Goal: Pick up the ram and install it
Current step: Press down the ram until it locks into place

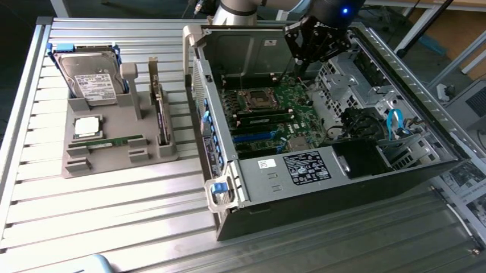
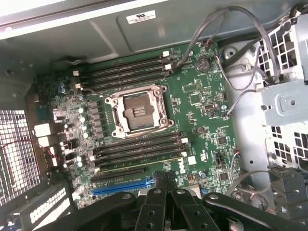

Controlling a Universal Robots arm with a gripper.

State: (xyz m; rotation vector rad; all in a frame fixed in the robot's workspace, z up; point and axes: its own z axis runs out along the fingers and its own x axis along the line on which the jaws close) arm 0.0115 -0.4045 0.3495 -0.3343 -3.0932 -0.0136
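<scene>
- Right now my gripper [image 1: 317, 41] hangs over the open computer case [image 1: 326, 187], above the far end of the motherboard [image 1: 277, 111], with my fingers [image 2: 166, 204] clenched together and nothing visible between them.
- From my wrist I see the dark linkage of my fingers at the edge of the picture; their very tips are in view, closed together.
- Below me lies the empty processor socket [image 2: 137, 110] in its silver frame, with rows of long black memory slots [image 2: 139, 147] on either side of it.
- Whether any of those slots already holds a stick is hard to tell; they all read as dark bars.
- The ram [image 1: 106, 142] is well apart from me, standing on its long edge in the slotted holders of the grey holder tray [image 1: 114, 162] on the slatted table [image 1: 99, 216], at the exterior view's left of the case.
- On the same tray, the hard drive [image 1: 90, 82] stands tilted in its blue-edged bracket, and the square silver processor [image 1: 88, 126] sits just beside the ram.
- A card [image 1: 159, 114] stands on edge in the tray; its face is turned away and I cannot read it.
- My arm [image 1: 235, 8] is cut off by the top of the exterior view.
</scene>
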